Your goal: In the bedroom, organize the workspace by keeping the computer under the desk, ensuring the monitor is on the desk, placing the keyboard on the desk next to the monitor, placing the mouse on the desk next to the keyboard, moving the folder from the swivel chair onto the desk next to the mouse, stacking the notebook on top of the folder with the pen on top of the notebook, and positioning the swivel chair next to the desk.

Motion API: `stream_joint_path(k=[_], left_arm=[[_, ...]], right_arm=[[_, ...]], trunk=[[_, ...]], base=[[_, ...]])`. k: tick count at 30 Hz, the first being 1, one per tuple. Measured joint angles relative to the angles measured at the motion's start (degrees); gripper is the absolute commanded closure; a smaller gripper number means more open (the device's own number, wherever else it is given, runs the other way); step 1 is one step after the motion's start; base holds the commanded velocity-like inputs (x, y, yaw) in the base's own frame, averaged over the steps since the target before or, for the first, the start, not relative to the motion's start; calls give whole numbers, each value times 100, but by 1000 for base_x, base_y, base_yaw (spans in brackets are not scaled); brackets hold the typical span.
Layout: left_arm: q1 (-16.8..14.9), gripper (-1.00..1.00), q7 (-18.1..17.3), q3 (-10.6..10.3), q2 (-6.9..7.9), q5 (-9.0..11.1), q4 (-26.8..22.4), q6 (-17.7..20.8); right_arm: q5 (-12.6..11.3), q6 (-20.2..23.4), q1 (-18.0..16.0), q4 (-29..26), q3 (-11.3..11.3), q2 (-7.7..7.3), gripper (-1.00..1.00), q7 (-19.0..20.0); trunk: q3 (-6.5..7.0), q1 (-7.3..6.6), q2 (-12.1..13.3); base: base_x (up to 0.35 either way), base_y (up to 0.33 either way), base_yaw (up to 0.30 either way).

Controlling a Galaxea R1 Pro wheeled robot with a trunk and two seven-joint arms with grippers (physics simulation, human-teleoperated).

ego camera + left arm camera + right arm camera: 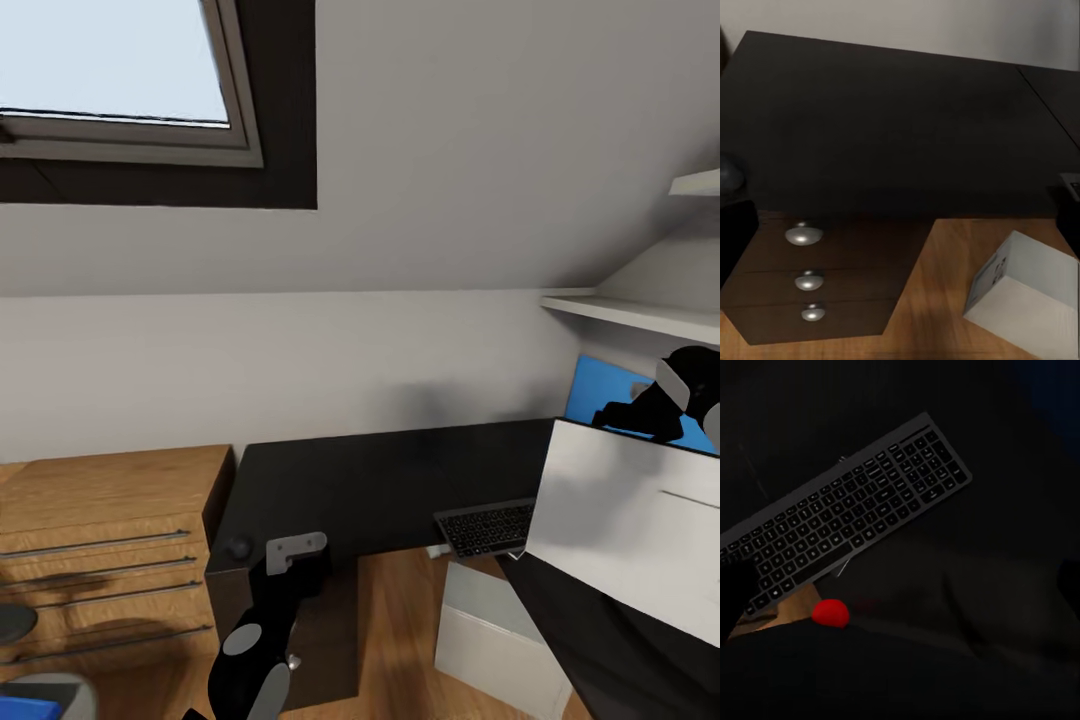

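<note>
Desk ran black and long under the sloped wall, and we logged the keyboard lying on it near the front edge, one end tucked behind the monitor's pale back. The monitor stood tilted across the right of the head view, black stand hidden. Behind its top edge we saw a panel, bright blue, up by the wall under the shelf.

Right arm reached over the monitor; its gripper showed dark against the blue panel, and we could not tell how far the jaws stood apart or whether they held anything. From its wrist camera we saw the keyboard slanting over the desk edge, a small red thing just beside its near side (could not make out what it was).

Left arm hung low in front of the drawer pedestal, its gripper near the desk's front edge; its opening could not be judged either. Computer sat on the wood floor under the desk, light grey. Wood cabinet stood to the left of the desk.
</note>
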Motion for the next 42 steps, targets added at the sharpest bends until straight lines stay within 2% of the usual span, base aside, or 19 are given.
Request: stream_joint_path(k=[10,13,20,29,42], left_arm=[[-1,-100,1,-79,0,-1,1,3],[0,-100,0,-86,0,1,1,3],[-1,-100,1,-89,0,-1,2,1],[0,-100,0,-89,0,0,1,-3],[0,-100,0,-89,0,0,1,-3]], right_arm=[[14,-2,-1,0,12,5,-100,-2],[-73,4,-5,-58,-24,14,-100,2],[-2,6,-3,-167,-17,20,-100,8],[-38,7,-4,-316,-48,27,-100,10],[-32,7,-4,-329,-50,28,-100,4]], trunk=[[0,1,0],[1,2,-1],[1,1,-1],[1,1,-1],[1,-1,-1]], base=[[-207,1,0],[-247,0,0],[-140,0,0],[-169,0,0],[-20,0,0]])
